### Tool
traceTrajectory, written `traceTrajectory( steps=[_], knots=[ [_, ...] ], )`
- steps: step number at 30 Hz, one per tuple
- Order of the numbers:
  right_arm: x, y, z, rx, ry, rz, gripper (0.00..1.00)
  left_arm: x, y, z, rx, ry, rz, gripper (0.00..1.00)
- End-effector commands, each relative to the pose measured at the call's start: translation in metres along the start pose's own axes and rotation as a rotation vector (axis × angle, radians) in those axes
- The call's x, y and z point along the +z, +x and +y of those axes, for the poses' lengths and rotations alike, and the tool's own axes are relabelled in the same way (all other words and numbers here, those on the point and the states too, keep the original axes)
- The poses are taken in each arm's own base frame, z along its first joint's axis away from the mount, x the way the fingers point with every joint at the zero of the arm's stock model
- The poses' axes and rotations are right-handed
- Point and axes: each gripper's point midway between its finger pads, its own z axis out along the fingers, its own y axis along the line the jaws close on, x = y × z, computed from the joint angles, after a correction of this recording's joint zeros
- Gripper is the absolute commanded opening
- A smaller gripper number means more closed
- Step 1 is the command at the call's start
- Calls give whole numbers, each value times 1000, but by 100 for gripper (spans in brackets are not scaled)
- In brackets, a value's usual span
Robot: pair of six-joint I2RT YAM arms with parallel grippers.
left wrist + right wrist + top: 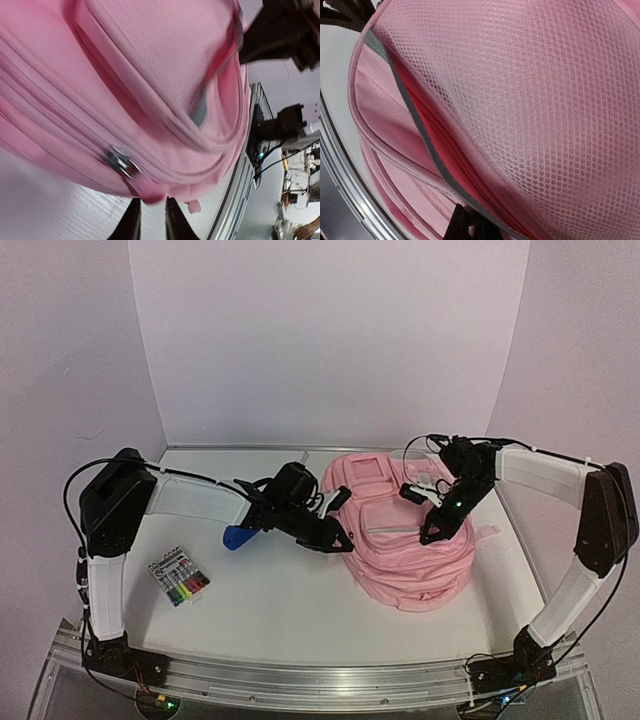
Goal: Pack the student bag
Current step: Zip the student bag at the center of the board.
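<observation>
At the left of the table (290, 625) a pack of markers (180, 586) is seen lying flat, and a blue object (238, 537) is found just beyond it, beside the left arm. Neither is held. The left gripper (340, 538) is stretched across to the right, its tip brought up against the left flank of the student bag (410, 550). In the wrist view its fingers (131, 224) are seen slightly parted, with bare table showing in the gap and nothing pinched. A metal zip pull (121, 162) lies just ahead of them, up and to one side, on a zip line that runs along the bag's side.

The bag rests right of centre, its long axis running from the far wall toward the near edge. The right gripper (432, 530) is set down on the bag's top, jaws pressed together at the grey trim (415, 125) of a mesh pocket (545, 100). Whether fabric is nipped there cannot be told.

The left arm is judged nearer the pull, so a short advance forward and sideways would be called for
</observation>
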Motion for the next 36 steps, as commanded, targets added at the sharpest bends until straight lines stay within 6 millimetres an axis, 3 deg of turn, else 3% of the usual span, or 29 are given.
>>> traceTrajectory(
  steps=[1,4,8,12,14,22,25,31,36],
  knots=[
    [-16,-68,-31,-22,109,-244,0,-30,12,-23,65,-71,-53,32],
    [-18,-66,-25,-19,95,-252,0,-55,11,3,54,-239,-163,45],
    [-22,-58,-15,-20,76,-258,0,-75,2,8,138,-391,-222,52],
    [-22,-48,-3,-22,47,-257,0,-73,-8,8,267,-529,-168,53],
    [-21,-43,1,-28,39,-247,0,-71,-13,17,292,-600,-141,53],
    [-23,-32,11,-55,26,-242,0,-29,-31,43,433,-707,18,51],
    [-26,-34,11,-57,25,-248,0,-22,-35,56,456,-762,46,50],
    [-22,-31,14,-75,8,-240,0,-29,-55,68,497,-859,41,45],
    [-19,-28,14,-93,6,-229,0,-43,-53,45,513,-716,-20,44]
  ],
)
